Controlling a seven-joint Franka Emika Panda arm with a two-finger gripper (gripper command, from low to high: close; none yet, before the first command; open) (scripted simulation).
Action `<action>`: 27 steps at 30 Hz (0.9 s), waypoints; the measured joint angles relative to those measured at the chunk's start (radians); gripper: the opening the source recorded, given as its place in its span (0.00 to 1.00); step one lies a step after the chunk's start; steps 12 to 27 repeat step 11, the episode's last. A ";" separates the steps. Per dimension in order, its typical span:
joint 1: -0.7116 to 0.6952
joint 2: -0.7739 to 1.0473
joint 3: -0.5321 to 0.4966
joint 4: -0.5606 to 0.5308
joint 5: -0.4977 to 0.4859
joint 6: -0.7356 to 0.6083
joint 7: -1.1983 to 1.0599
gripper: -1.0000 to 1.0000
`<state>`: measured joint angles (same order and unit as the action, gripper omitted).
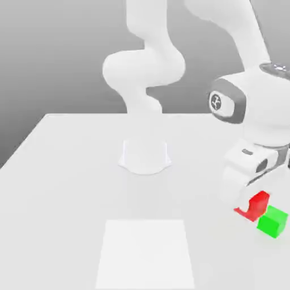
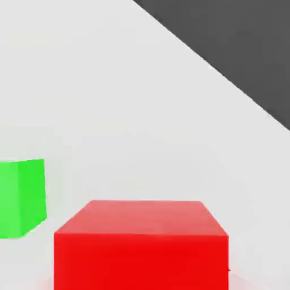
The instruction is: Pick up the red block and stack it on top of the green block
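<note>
Fingers (image 1: pixel 249 205) clamp red block (image 1: pixel 257 204) beside green block (image 1: pixel 273 221).

1. A white table (image 1: pixel 62 170) fills the lower part of the exterior view, reaching from the middle of the frame to the bottom edge.
2. A paler square patch (image 1: pixel 146 252) lies flat on it, at bottom centre.
3. A plain grey backdrop (image 1: pixel 51 51) fills the upper part of the frame.

Red block (image 2: pixel 141 243): plain matte faces, smooth, uniform colour. Green block (image 1: pixel 273 221): same matte, smooth finish. Table (image 1: pixel 68 187): smooth matt white. Arm (image 1: pixel 148 68): smooth white shell, soft sheen, grey trim at wrist.
</note>
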<state>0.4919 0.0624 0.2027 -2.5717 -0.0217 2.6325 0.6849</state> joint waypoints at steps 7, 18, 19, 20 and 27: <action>0.088 0.157 -0.007 0.025 -0.092 0.127 0.090 0.00; 0.093 0.177 -0.014 0.026 -0.104 0.145 0.098 1.00; 0.093 0.177 -0.014 0.026 -0.104 0.145 0.098 1.00; 0.093 0.177 -0.014 0.026 -0.104 0.145 0.098 1.00; 0.093 0.177 -0.014 0.026 -0.104 0.145 0.098 1.00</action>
